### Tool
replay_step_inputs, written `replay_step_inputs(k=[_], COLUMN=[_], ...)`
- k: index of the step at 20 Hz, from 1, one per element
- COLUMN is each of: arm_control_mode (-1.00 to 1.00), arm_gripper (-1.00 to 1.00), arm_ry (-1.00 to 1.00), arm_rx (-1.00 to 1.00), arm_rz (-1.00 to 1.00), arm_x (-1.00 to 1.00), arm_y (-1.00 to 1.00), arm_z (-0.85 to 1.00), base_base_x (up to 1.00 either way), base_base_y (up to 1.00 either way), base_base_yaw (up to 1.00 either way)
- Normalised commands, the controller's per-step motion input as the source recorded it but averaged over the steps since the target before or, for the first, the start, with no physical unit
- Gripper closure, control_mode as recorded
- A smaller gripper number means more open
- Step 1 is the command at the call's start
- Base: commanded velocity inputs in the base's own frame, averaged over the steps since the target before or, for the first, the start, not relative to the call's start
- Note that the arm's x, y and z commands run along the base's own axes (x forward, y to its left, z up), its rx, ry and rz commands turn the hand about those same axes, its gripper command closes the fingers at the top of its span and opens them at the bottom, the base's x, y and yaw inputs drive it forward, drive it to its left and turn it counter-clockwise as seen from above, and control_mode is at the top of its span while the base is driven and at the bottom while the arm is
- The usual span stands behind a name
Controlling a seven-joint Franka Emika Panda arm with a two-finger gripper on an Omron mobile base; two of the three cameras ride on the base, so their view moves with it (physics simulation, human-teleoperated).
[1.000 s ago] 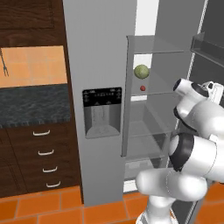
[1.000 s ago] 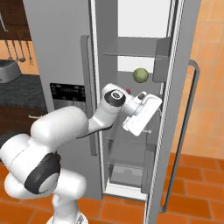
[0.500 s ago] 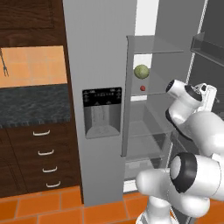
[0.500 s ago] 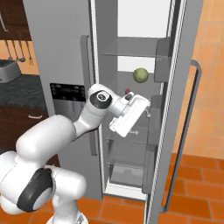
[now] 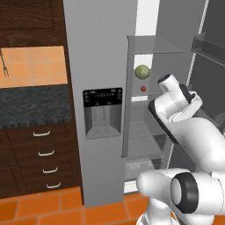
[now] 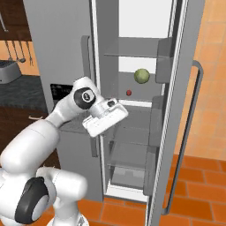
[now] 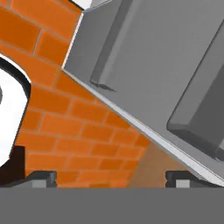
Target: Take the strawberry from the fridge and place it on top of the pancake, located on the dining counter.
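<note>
**Strawberry on the fridge shelf, pincer wide**

The fridge [image 6: 66, 39] is a tall, smooth grey box with flat translucent shelves and a long vertical handle; its right door stands open. The strawberry [image 6: 129, 92], a tiny glossy red roundish berry with no long axis to tell, sits on a middle shelf, just below and left of a dull green ball [image 6: 141, 75]. The pincer [image 7: 111, 177] is empty, tips spread wide, above orange brick-patterned floor [image 7: 65, 127].
</note>
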Motion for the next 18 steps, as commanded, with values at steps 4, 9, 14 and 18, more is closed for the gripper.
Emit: replay_step_inputs(k=[4,9,14,18], arm_control_mode=[-1.0,-1.0,-1.0,-1.0], arm_gripper=[-1.0,-1.0,-1.0,-1.0], arm_ry=[-0.29,-0.29,-0.41,-0.1], arm_rx=[0.67,0.65,0.33,-0.14], arm_rz=[-0.24,-0.36,-0.3,-0.08], arm_x=[-0.02,-0.94,-0.92,-0.17], arm_y=[0.98,0.64,0.64,0.66], arm_z=[-0.28,-0.72,0.14,0.58], base_base_x=[0.0,0.0,0.0,0.0], base_base_y=[0.0,0.0,0.0,0.0], base_base_yaw=[0.0,0.0,0.0,0.0])
